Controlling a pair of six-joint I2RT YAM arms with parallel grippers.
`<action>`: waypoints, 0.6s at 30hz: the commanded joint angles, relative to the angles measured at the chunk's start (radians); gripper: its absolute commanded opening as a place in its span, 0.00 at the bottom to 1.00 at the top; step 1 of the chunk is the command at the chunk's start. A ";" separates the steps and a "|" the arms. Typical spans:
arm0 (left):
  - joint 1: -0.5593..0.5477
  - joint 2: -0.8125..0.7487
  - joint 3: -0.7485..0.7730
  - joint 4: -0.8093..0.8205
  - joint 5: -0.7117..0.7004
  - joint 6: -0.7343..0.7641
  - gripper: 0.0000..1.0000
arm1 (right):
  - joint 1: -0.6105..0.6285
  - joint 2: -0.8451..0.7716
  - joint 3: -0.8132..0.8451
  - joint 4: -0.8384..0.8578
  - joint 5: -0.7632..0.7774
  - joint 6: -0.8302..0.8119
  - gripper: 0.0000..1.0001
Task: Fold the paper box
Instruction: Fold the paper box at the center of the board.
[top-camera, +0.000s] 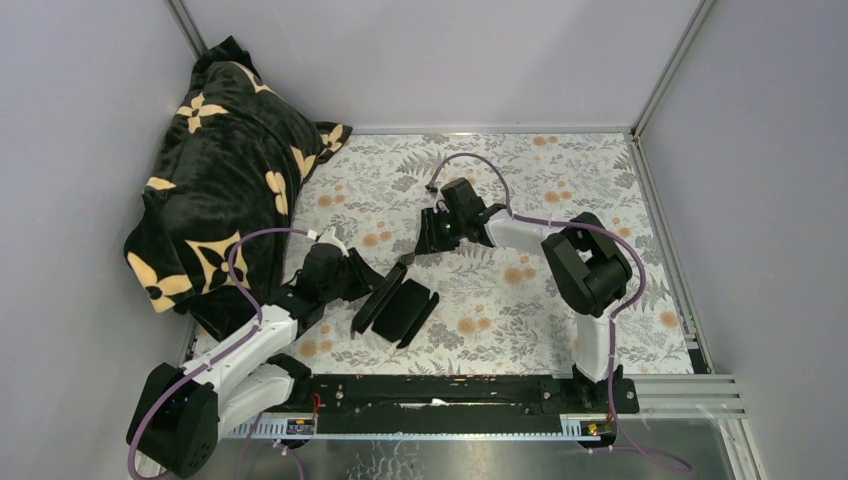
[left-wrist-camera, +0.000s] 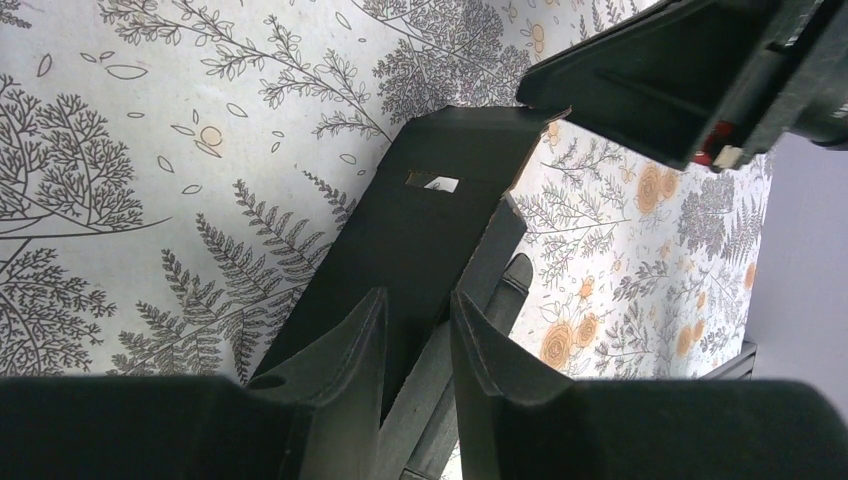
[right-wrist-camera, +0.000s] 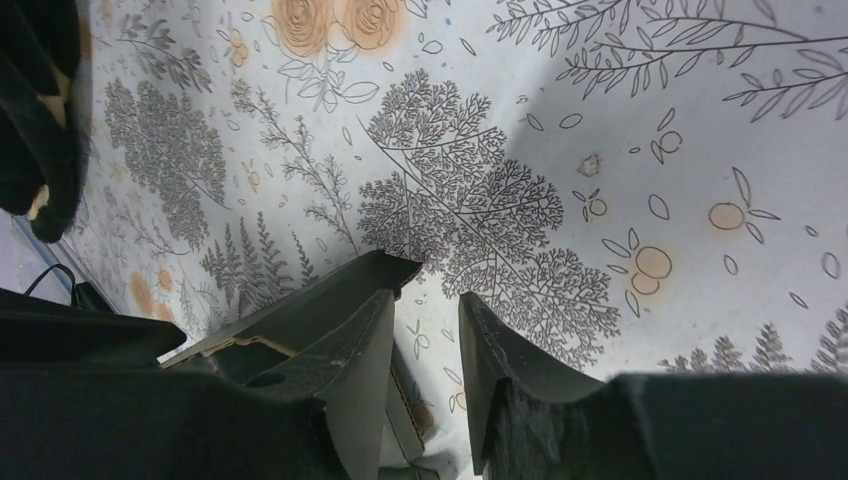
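Left tool (left-wrist-camera: 417, 296) pinches the paper box (left-wrist-camera: 400, 250); right tool (right-wrist-camera: 425, 296) partly spread, one finger against its flap.

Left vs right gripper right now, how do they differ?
Left gripper has the box between its fingers, apparently gripping it; right gripper has tablecloth and part of the box showing between its fingers.
Left gripper works the box's left side; right gripper is at its far corner, a flap lying outside one finger.
Shared: both low over the tablecloth, fingers a similar narrow gap apart.
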 joint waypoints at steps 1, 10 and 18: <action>-0.002 0.040 -0.059 -0.094 -0.082 0.032 0.34 | -0.007 0.037 0.072 0.036 -0.074 0.014 0.38; -0.001 0.051 -0.074 -0.080 -0.083 0.027 0.34 | -0.010 0.079 0.110 0.069 -0.128 0.029 0.41; 0.000 0.060 -0.083 -0.064 -0.095 0.017 0.34 | -0.009 0.061 0.085 0.074 -0.170 0.025 0.41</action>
